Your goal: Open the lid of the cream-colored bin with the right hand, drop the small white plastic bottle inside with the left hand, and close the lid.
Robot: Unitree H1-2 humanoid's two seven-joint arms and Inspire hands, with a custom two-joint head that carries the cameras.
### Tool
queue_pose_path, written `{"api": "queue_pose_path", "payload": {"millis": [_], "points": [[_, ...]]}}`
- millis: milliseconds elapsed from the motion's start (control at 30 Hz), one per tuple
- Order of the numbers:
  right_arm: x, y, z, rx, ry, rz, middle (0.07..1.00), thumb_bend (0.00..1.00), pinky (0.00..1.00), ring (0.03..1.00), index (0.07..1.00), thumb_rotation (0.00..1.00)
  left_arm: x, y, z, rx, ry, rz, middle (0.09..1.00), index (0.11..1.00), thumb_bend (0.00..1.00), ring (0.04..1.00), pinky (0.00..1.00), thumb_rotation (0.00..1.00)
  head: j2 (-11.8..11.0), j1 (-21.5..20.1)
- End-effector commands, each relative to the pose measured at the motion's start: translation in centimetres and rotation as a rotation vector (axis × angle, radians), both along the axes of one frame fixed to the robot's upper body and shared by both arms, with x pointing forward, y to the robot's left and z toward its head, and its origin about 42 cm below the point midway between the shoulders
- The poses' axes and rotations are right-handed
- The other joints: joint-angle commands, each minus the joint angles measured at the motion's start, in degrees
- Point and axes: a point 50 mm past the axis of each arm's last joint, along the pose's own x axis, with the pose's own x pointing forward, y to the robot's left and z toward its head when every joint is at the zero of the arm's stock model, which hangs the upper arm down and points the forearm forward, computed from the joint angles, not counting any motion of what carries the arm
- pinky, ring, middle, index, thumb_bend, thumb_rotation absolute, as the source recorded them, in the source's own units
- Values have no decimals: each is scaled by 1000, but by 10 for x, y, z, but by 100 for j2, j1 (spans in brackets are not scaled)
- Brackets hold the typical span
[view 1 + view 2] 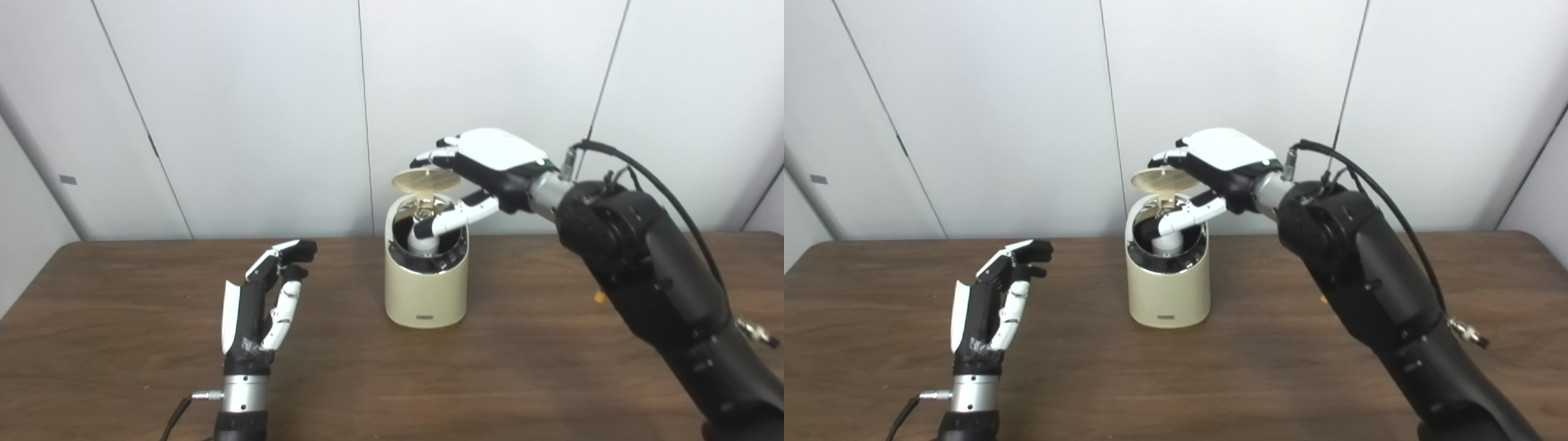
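The cream-colored bin [426, 294] stands at the table's middle with its round lid [425, 179] raised on its rear hinge, nearly level above the opening. The small white plastic bottle [422, 244] stands inside the bin, its top showing in the opening. My right hand [484, 168] is above the bin. Its stretched fingers lie over the lid's top right edge, and its thumb reaches below the lid across the opening without pinching it. My left hand [266, 300] is open and empty, upright above the table to the left of the bin.
The brown wooden table [490, 380] runs across the view, with a white panelled wall close behind the bin. A small orange bit [599, 297] lies on the table beside my right forearm [649, 275].
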Motion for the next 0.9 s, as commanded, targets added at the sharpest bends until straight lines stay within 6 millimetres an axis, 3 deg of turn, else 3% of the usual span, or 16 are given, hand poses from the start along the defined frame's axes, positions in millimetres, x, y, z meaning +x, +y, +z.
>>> {"api": "queue_pose_path", "payload": {"millis": [0, 267, 400, 867], "points": [[-9, -7, 20, 19, -74, -16, 884, 1000, 965, 974, 873, 974, 8, -1, 22, 9, -87, -5, 693, 685, 396, 677, 583, 839, 17, -12], [-30, -19, -7, 60, -45, -22, 876, 1000, 942, 967, 870, 942, 8, 0, 22, 13, -88, -9, 690, 679, 398, 673, 577, 842, 50, -19], [-37, -24, -20, 83, 20, -35, 901, 1000, 994, 992, 896, 942, 8, 0, 23, 12, -93, -8, 687, 676, 398, 670, 573, 836, 90, -9], [-49, -26, -56, 87, 103, -44, 899, 988, 987, 981, 883, 930, 4, 1, 29, 10, -112, -9, 689, 676, 367, 674, 577, 825, 241, 19]]}}
